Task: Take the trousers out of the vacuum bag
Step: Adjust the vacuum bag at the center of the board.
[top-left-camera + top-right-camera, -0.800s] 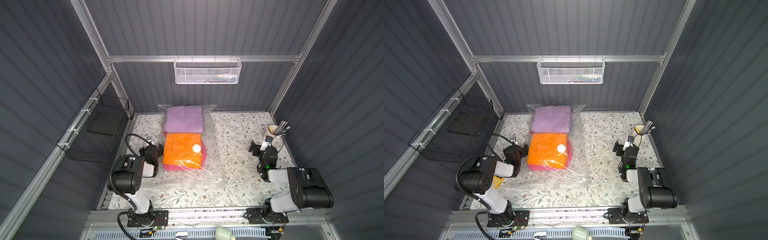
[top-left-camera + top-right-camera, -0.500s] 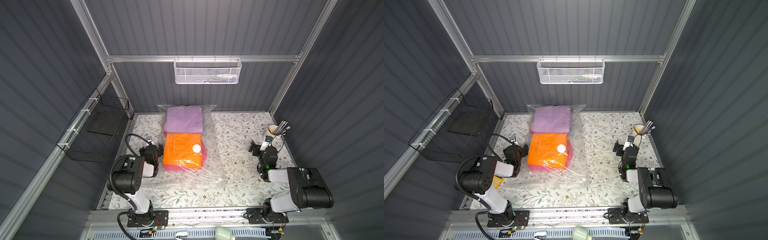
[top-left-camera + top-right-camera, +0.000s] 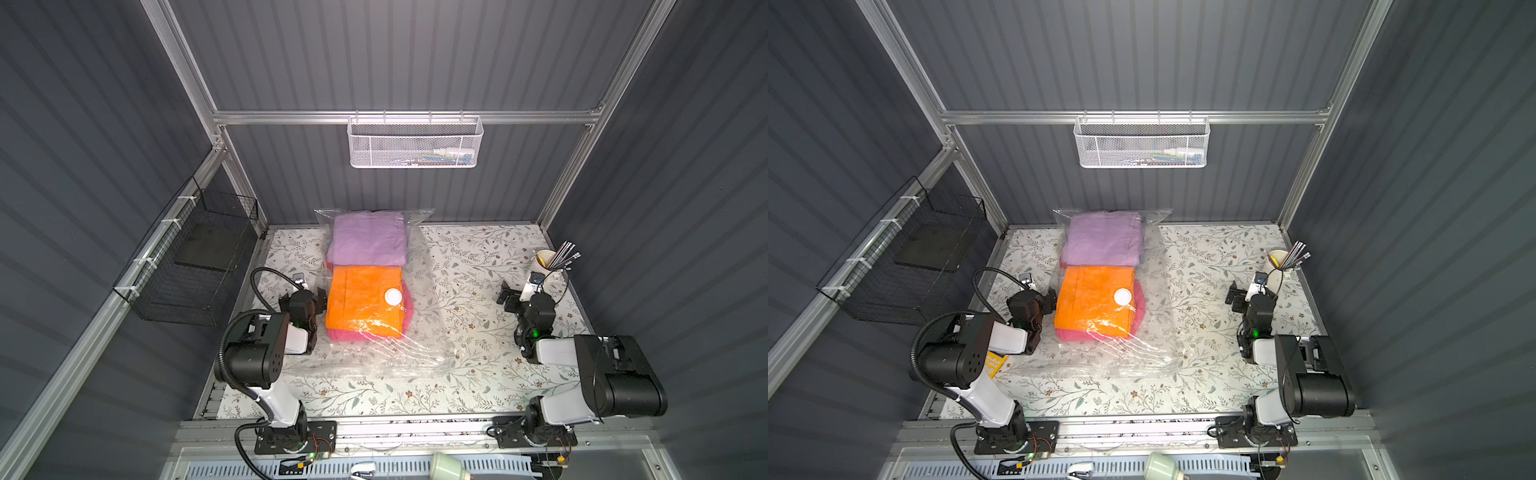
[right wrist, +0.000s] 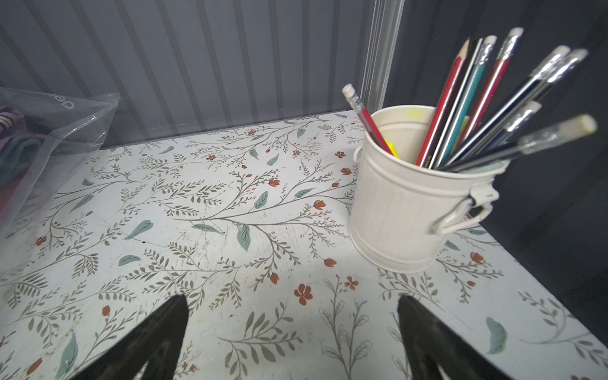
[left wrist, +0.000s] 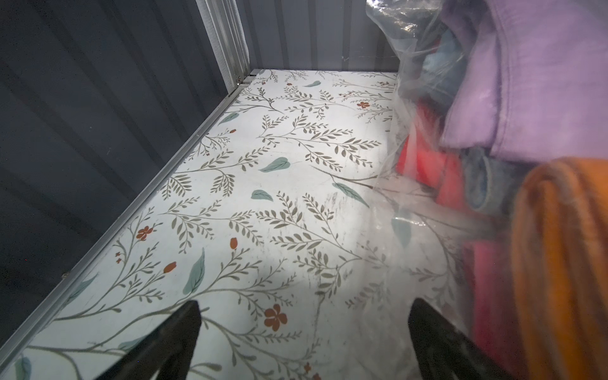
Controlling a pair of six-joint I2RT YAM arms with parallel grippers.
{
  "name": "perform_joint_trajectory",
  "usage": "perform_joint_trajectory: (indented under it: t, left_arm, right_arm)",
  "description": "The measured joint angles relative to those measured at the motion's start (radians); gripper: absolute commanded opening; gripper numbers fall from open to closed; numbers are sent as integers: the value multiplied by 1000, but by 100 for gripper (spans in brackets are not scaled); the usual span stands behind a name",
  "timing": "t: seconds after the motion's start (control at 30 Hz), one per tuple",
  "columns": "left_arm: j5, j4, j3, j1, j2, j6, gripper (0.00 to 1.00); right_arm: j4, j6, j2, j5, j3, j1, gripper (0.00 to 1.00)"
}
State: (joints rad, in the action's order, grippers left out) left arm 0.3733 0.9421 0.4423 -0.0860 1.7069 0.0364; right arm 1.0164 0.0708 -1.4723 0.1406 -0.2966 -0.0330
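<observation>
Nothing has moved since the earlier frames. The left gripper (image 5: 302, 309) and the right gripper (image 4: 292, 302) gape wide and hold nothing. The trousers (image 3: 361, 303) all lie inside the vacuum bag (image 3: 415, 345), centre of the frame in both top views. None are out yet.

A cream pail (image 4: 404, 210) of pencils (image 4: 444, 102) stands upright on the floral worktop (image 4: 214, 250) just ahead of the right end effector (image 4: 292, 301) — a little to its right. A white mesh basket (image 3: 415, 145) hangs on the back wall, well beyond it; a black wire basket (image 3: 187, 291) hangs well left of the left end effector (image 5: 306, 302).
</observation>
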Motion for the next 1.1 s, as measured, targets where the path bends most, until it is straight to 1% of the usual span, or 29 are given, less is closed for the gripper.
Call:
perform_joint_trajectory:
  t: [0.33, 0.4, 0.43, 0.5, 0.53, 0.6, 0.63, 0.7, 0.73, 0.77, 0.87, 0.93, 1.0, 1.03, 1.1]
  left_arm:
    - [-11, 1, 0, 0, -1, -8, 100]
    - [-8, -6, -1, -2, -16, -18, 100]
    - [0, -23, -3, -6, -36, -19, 100]
    - [26, -84, -7, -21, -122, -24, 100]
    - [39, -112, -6, -31, -171, -22, 100]
    - [54, -169, 0, -53, -300, 11, 100]
    - [62, -201, 8, -59, -355, 39, 100]
    - [98, -290, 43, -69, -468, 152, 100]
    - [103, -327, 63, -66, -512, 197, 100]
    - [98, -363, 83, -60, -554, 234, 100]
    - [48, -499, 151, -48, -633, 293, 100]
    - [-20, -635, 226, -46, -647, 306, 100]
    - [-88, -756, 294, -60, -649, 309, 100]
    - [-111, -798, 308, -74, -656, 310, 100]
    - [-143, -890, 312, -134, -681, 309, 100]
  right_arm:
    - [2, 0, 0, -2, 0, 0, 99]
    - [-8, 1, 26, 5, 7, 0, 99]
    - [-48, 5, 61, 14, 7, 0, 99]
    - [-242, 40, 197, 46, -33, 1, 99]
    - [-361, 64, 259, 57, -87, 1, 99]
    - [-573, 126, 349, 70, -260, 5, 99]
    - [-631, 161, 373, 68, -326, 8, 99]
    - [-708, 274, 426, 41, -450, 13, 99]
    - [-720, 319, 447, 24, -471, 13, 99]
    - [-719, 377, 473, 4, -471, 13, 99]
    - [-661, 489, 511, -82, -364, 4, 99]
    - [-716, 531, 480, -117, -330, 9, 99]
    - [-816, 550, 430, -132, -339, 45, 99]
    - [-853, 554, 418, -135, -347, 66, 99]
    - [-915, 557, 412, -141, -367, 104, 99]
